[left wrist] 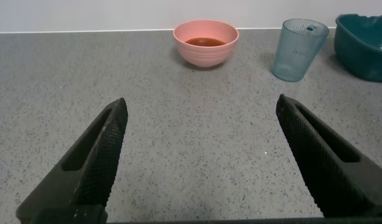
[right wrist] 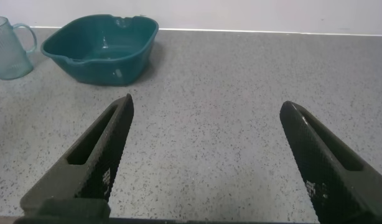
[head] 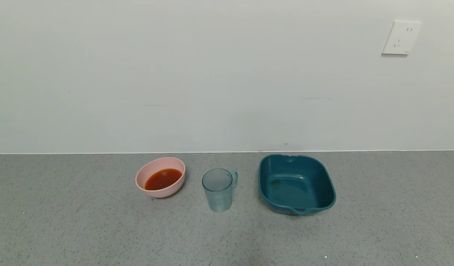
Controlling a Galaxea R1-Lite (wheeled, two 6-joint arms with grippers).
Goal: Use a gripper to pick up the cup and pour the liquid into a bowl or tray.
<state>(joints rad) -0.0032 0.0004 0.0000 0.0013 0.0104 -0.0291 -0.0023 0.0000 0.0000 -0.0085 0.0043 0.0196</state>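
Observation:
The teal-tinted ribbed cup (head: 218, 190) stands upright and looks empty, its handle toward the basin; it also shows in the left wrist view (left wrist: 298, 50) and the right wrist view (right wrist: 9, 48). The pale pink bowl (head: 160, 177) holds the orange-red liquid (head: 163, 178) and stands left of the cup; it also shows in the left wrist view (left wrist: 205, 43). My left gripper (left wrist: 200, 109) is open and empty, well short of bowl and cup. My right gripper (right wrist: 206, 106) is open and empty, short of the basin. Neither gripper shows in the head view.
A dark teal rectangular basin (head: 296, 183) stands right of the cup, empty; it also shows in the right wrist view (right wrist: 102, 48). All stand on a grey speckled counter (head: 101, 229) against a white wall with a socket (head: 401, 38).

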